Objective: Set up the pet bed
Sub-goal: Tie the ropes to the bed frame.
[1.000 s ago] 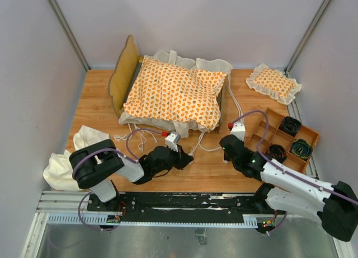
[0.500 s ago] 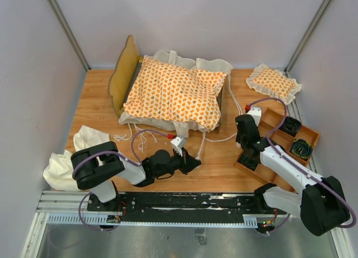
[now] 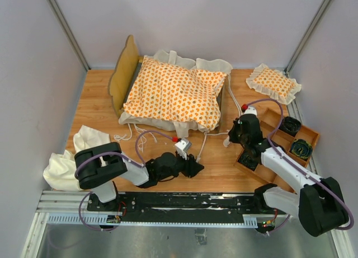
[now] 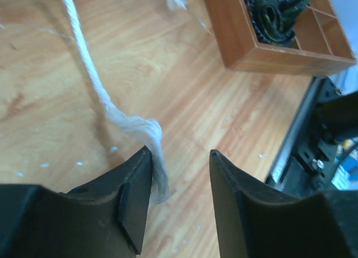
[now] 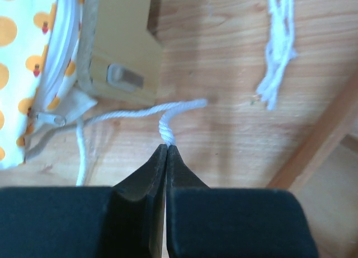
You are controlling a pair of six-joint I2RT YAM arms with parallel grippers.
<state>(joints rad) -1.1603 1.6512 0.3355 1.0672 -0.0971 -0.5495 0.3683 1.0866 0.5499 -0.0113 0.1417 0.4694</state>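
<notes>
The pet bed's light-wood frame [image 3: 124,73] stands at the back with the orange-patterned cushion [image 3: 173,93] lying on it. Its white tie strings trail onto the table in front. My left gripper [image 3: 198,167] is low over the table near the front, open. In the left wrist view one string's frayed end [image 4: 151,135] rests against the inner face of the left finger, and the left gripper [image 4: 180,151] holds nothing. My right gripper [image 3: 230,139] is beside the bed's foot corner [image 5: 120,45]. The right gripper [image 5: 167,147] is shut on a loop of tie string [image 5: 140,111].
A small ruffled orange pillow [image 3: 274,83] lies at the back right. A wooden compartment tray [image 3: 285,140] holding dark coiled items sits on the right, close to my right arm. A cream cloth [image 3: 72,157] is bunched at the front left. Another loose string end [image 5: 277,73] lies near the tray.
My left gripper slid right along the front of the table and its jaws opened, letting go of the string. My right arm swung up toward the bed's foot corner, still shut.
</notes>
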